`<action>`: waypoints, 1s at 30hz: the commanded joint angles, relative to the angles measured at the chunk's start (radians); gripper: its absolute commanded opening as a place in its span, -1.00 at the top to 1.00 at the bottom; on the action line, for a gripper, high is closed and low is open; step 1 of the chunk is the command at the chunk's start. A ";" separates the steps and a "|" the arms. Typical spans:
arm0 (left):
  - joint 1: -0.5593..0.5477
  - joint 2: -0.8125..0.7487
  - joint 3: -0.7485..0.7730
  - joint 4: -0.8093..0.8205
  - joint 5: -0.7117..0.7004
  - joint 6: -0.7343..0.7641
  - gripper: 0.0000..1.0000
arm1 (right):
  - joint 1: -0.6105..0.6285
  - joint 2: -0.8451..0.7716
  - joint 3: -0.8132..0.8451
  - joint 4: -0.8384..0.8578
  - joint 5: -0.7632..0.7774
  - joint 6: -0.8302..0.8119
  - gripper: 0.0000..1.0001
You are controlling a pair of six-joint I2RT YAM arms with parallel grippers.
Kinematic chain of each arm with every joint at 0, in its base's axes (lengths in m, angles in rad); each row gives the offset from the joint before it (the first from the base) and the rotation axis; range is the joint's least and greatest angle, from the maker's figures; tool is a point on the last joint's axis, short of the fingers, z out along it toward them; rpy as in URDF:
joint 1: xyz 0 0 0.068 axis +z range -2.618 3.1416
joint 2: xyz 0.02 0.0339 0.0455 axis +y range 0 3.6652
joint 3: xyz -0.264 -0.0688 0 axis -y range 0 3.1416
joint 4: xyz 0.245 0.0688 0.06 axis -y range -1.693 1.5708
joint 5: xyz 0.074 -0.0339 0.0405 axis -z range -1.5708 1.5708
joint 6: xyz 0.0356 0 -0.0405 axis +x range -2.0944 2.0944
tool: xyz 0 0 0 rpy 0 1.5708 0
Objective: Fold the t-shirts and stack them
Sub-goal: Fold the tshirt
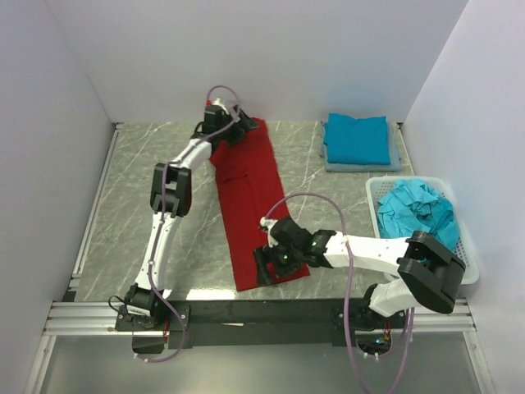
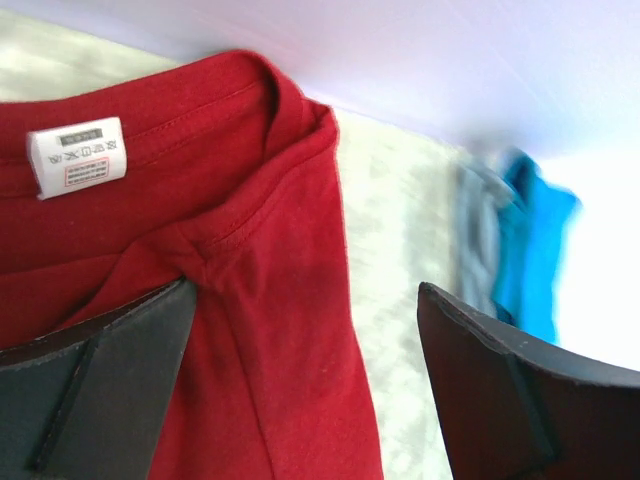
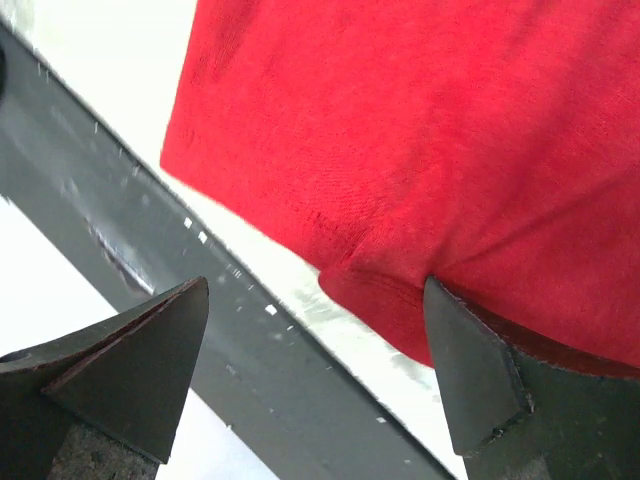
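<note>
The red t-shirt [image 1: 246, 205] lies flat on the marble table [image 1: 139, 172] as one long narrow strip. Its collar end is close to the back wall [image 1: 271, 57] and its hem is just short of the black rail [image 3: 150, 250] along the table's near edge. Left of the shirt a wide band of bare marble runs to the side wall. Right of the shirt a narrower bare band separates it from the folded teal-blue shirts [image 1: 358, 138], which are stacked near the far corner. Nearer on that side is the white mesh basket [image 1: 376, 190], which holds a crumpled teal-blue shirt [image 1: 420, 209]. Both are well apart from the red shirt. The left gripper [image 2: 300, 390] hangs over the shirt's collar end, beside the white neck label [image 2: 78, 155]. Its jaws are spread wide. One finger [image 2: 90, 390] is over the red cloth below the collar and the other finger [image 2: 520, 400] is over bare marble past the shirt's right edge. That edge runs between them and nothing is clamped. The right gripper [image 3: 305, 370] sits at the shirt's hem, its jaws equally wide apart. One finger [image 3: 480, 380] overlaps the hem, though whether it presses the cloth I cannot tell. The other finger [image 3: 120, 380] is over the black rail. A small bulge of hem lies in the gap, not pinched.
</note>
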 commanded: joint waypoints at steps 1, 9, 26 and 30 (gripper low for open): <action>-0.016 0.058 -0.059 0.155 0.148 -0.075 -0.99 | 0.075 0.017 0.018 -0.014 0.018 -0.007 -0.88; -0.065 0.110 -0.038 0.368 0.199 -0.044 -0.99 | 0.106 0.109 0.067 0.043 0.019 -0.018 -0.88; -0.082 -0.357 -0.113 0.160 0.107 0.158 -0.99 | 0.119 -0.061 0.204 -0.067 0.366 0.060 -0.97; -0.082 -0.623 -0.313 0.074 0.098 0.163 -0.99 | 0.071 -0.155 0.165 -0.073 0.409 0.094 -1.00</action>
